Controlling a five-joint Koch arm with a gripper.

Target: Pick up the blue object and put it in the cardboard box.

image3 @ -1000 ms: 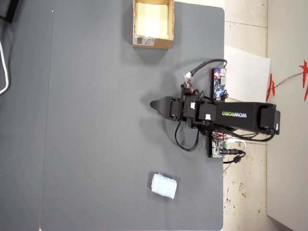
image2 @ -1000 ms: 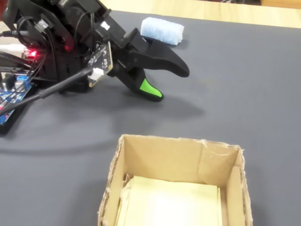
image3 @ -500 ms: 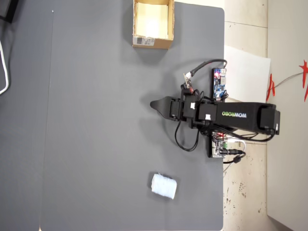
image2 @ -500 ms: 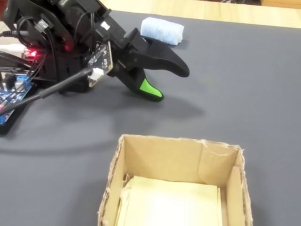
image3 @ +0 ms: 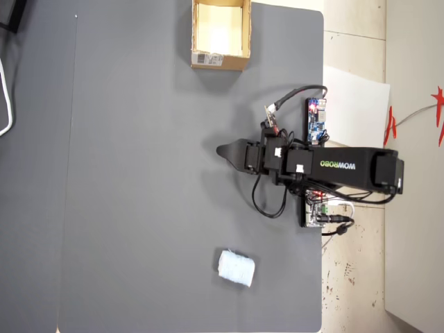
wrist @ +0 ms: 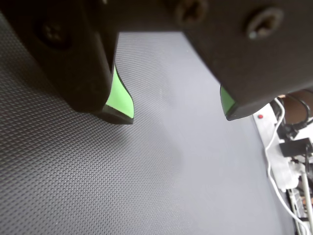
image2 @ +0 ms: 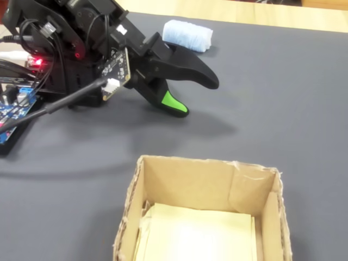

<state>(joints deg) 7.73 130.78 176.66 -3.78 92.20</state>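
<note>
The blue object (image2: 187,35) (image3: 236,268), a pale fuzzy lump, lies on the dark grey mat, alone and untouched. In the overhead view it is well below the arm. The cardboard box (image2: 206,164) (image3: 196,31) stands open with a pale yellowish inside and a white label on its flap, at the mat's top edge in the overhead view. My gripper (image2: 197,97) (image3: 220,150) (wrist: 176,116) hovers low over bare mat between the two, apart from both. Its jaws with green pads (wrist: 120,95) stand open with nothing between them.
Blue circuit boards (image3: 316,121) (image2: 13,106) and black cables (image3: 267,201) sit by the arm's base at the mat's right edge in the overhead view. White paper (image3: 354,104) lies on the floor beyond. A white power strip (wrist: 281,156) shows in the wrist view.
</note>
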